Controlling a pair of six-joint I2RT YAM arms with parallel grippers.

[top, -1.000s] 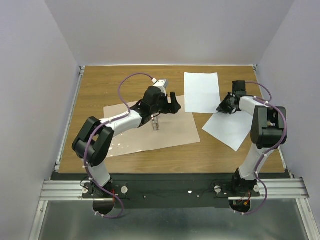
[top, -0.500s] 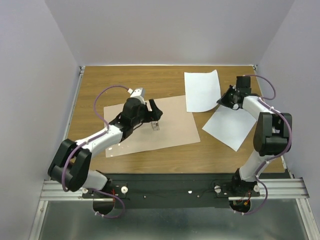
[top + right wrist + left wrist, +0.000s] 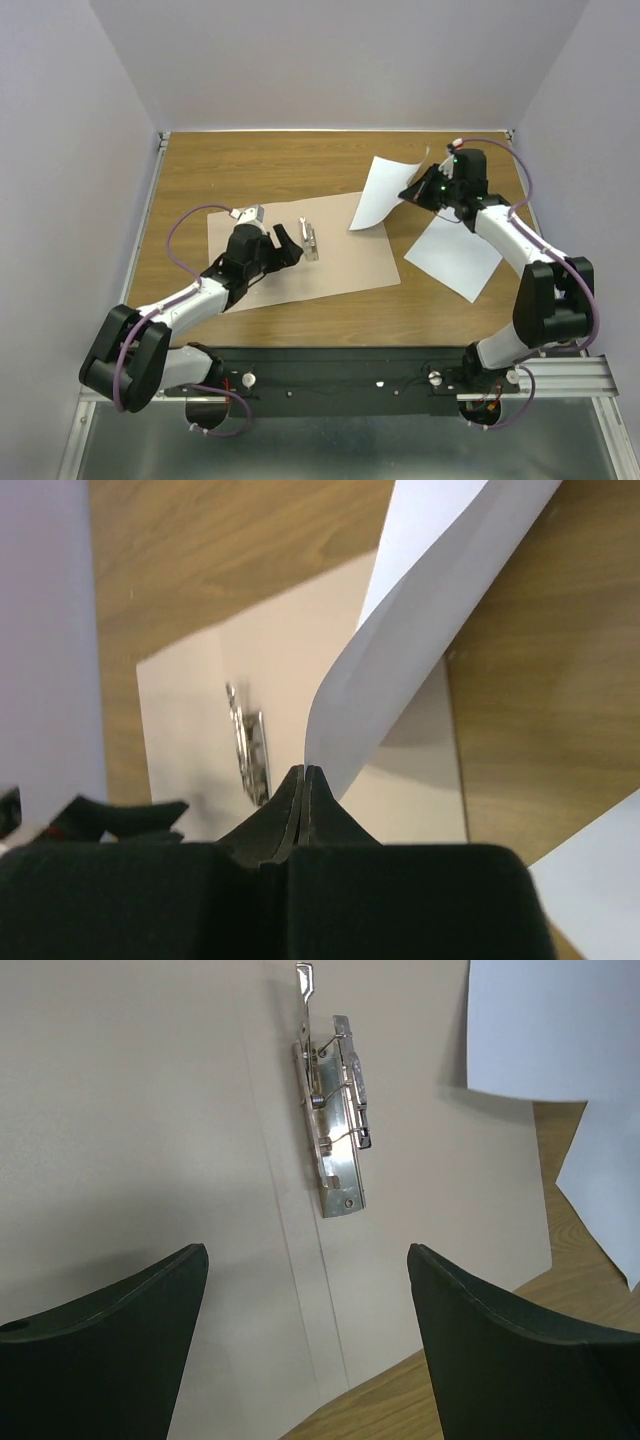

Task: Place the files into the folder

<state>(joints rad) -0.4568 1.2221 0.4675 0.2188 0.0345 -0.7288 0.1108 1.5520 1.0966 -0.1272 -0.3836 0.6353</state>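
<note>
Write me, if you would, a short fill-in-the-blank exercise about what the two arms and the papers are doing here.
1. The right gripper is shut on the edge of a curled ____ sheet.
2. The left gripper is above the folder with its jaws ____.
3. The metal clip sits on the ____.
4. The other sheet lies flat on the wooden ____.
Missing words: white; open; folder; table.

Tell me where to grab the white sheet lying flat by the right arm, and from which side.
Take the flat sheet by its left corner, probably, coming in low from the folder side with jaws nearly level. It lies flush on the table, turned diamond-wise, so a top-down pinch finds no edge; that corner points toward the folder and looks unobstructed.
</note>
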